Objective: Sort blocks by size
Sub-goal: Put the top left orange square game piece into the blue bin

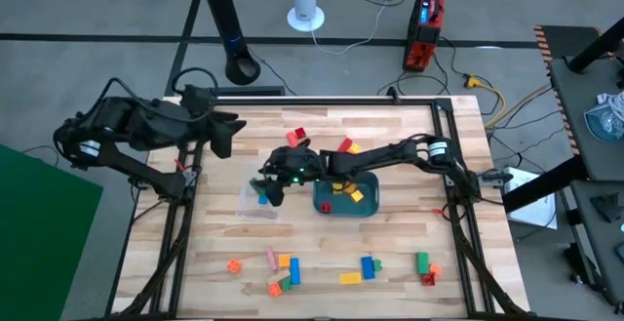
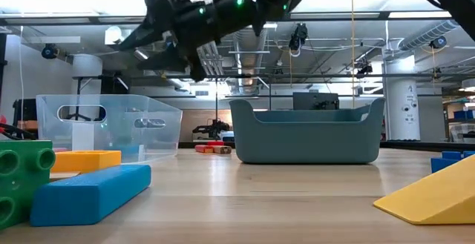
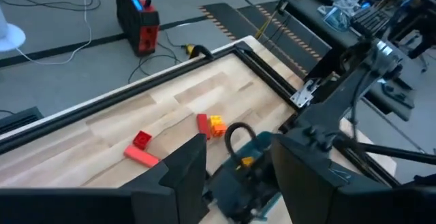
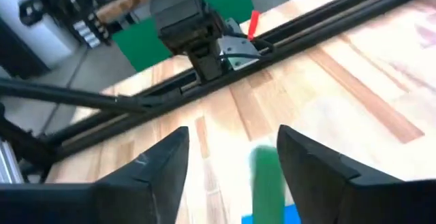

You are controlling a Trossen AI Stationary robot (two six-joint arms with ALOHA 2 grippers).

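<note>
Many small toy blocks (image 1: 292, 272) lie loose along lower frame of high view; few red and yellow ones sit in teal rectangular tray (image 1: 366, 204); right gripper (image 1: 265, 186) hovers centre frame above clear plastic container (image 1: 255, 204), jaws spread wide, green bar (image 4: 267, 178) dropping between them; judgement: hold steady over container before retreating; left gripper (image 1: 229, 128) parked upper left, jaws apart, empty.
</note>
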